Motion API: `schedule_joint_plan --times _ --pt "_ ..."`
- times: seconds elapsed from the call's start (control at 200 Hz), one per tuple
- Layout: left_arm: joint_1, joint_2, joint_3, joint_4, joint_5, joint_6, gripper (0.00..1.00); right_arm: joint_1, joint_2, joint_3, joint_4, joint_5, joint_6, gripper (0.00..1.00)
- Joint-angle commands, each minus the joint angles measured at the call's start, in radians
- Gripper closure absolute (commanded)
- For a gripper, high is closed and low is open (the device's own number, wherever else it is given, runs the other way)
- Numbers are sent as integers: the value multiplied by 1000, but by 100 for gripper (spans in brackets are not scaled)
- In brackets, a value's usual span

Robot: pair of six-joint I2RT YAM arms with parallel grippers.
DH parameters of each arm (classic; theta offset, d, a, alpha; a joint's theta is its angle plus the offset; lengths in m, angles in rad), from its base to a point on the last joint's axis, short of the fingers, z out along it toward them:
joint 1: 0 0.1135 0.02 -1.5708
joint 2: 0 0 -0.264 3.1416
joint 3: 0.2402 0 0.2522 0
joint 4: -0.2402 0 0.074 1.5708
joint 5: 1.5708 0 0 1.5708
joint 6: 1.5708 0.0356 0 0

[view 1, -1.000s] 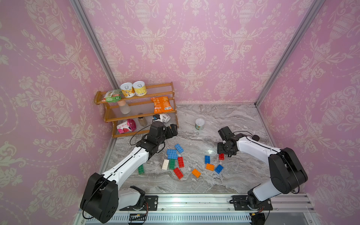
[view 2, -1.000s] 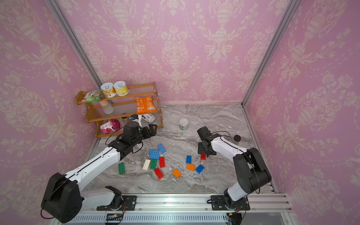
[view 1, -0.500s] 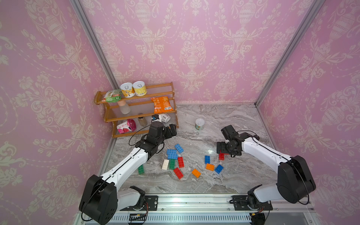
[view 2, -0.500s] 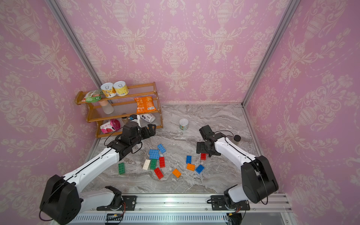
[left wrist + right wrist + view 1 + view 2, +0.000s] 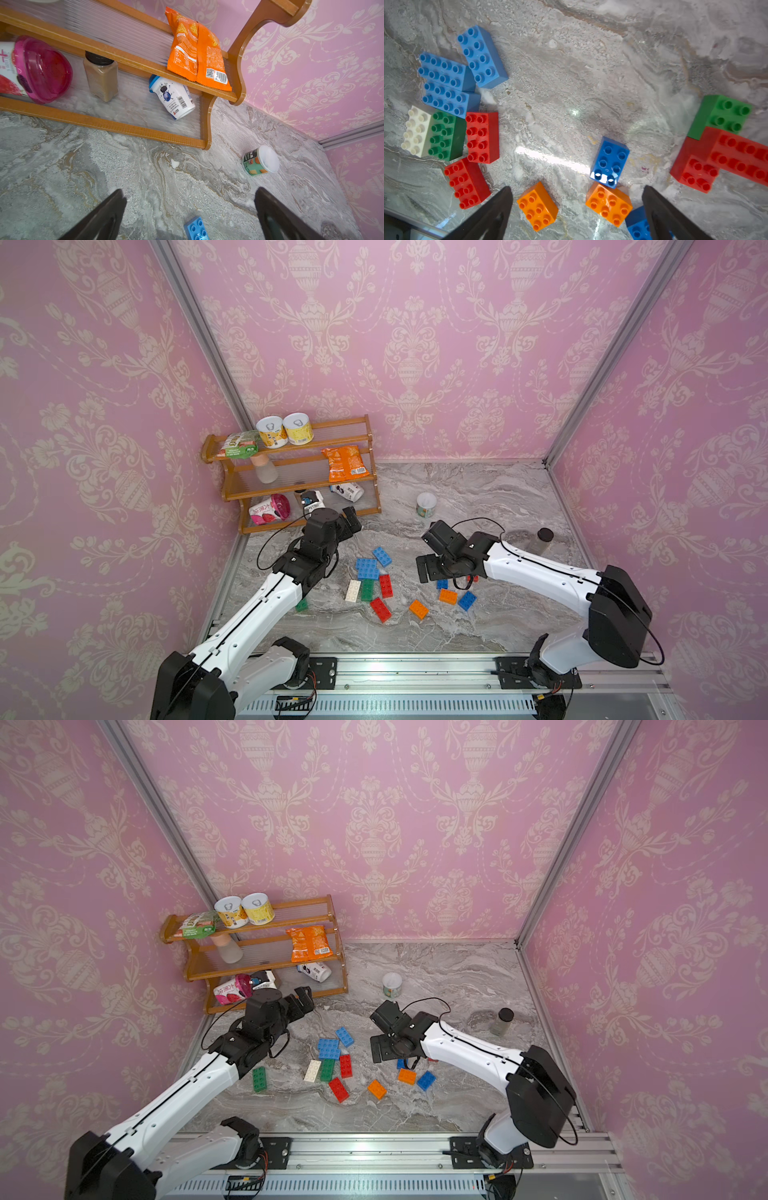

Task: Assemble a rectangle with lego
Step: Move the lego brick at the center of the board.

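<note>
A few lego (image 5: 368, 568) bricks are joined, the rest scattered loose on the desk (image 5: 478, 497), none gripped. The left pincer (image 5: 190, 192) and right pincer (image 5: 577, 188) are spread wide, empty. On the shelf (image 5: 377, 489), two tins (image 5: 272, 432) and an orange packet (image 5: 344, 463) are stored.

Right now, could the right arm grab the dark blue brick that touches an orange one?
Probably yes. The right gripper is open and empty, hanging close above the blue brick, with bare table on its long sides. Only the orange brick touching one end might crowd a finger.
</note>
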Motion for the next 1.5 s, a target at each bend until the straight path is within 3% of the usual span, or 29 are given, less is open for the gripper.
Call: schedule_joint_plan --times 0.0,0.24,0.775,1.071,1.311,1.496 --pt "-8 -25 -13 -79 -103 -33 1 64 92 103 11 23 17 0" --pt "-8 -21 -13 -100 -122 -39 1 144 264 238 -1 -8 -18 2" --pt "-8 6 -13 -70 -97 -24 1 150 497 424 -95 7 -71 13" --pt "-8 32 -13 -33 -40 3 1 51 389 270 -26 45 23 30" --pt "-8 80 -9 4 34 14 1 -32 273 123 33 36 49 33" --pt "-8 114 18 10 92 46 1 -71 229 98 26 28 37 33"
